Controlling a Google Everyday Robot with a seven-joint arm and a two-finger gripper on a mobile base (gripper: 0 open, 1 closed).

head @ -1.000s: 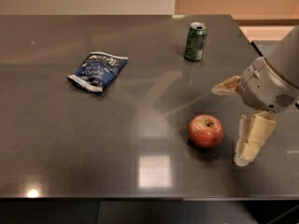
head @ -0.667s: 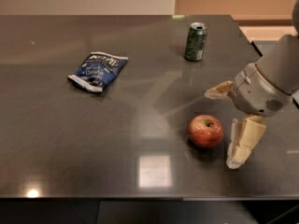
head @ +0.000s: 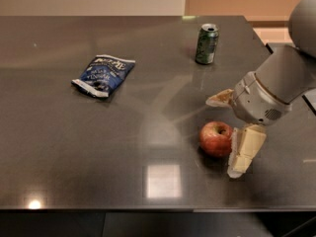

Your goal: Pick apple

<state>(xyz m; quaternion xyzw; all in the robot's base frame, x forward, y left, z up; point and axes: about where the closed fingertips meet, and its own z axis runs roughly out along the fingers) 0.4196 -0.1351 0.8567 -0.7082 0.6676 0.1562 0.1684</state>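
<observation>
The apple point(head: 216, 138) is round and red with a yellowish patch at its stem dimple. It rests on the dark table point(head: 98, 142) toward the front right. My gripper point(head: 226, 135) comes in from the right and is open, with one cream finger point(head: 219, 98) behind the apple and the other finger point(head: 245, 149) right beside it in front. The apple sits between the two fingers, close to the near one. I cannot tell whether that finger touches it.
A green can point(head: 207, 44) stands upright at the back, beyond the gripper. A blue chip bag point(head: 103, 74) lies flat at the left. The table's right edge point(head: 261, 43) is just behind the arm, and the front edge runs below the apple.
My gripper has moved left toward the apple, so the fingers now straddle it. The apple, can and bag have not moved.
</observation>
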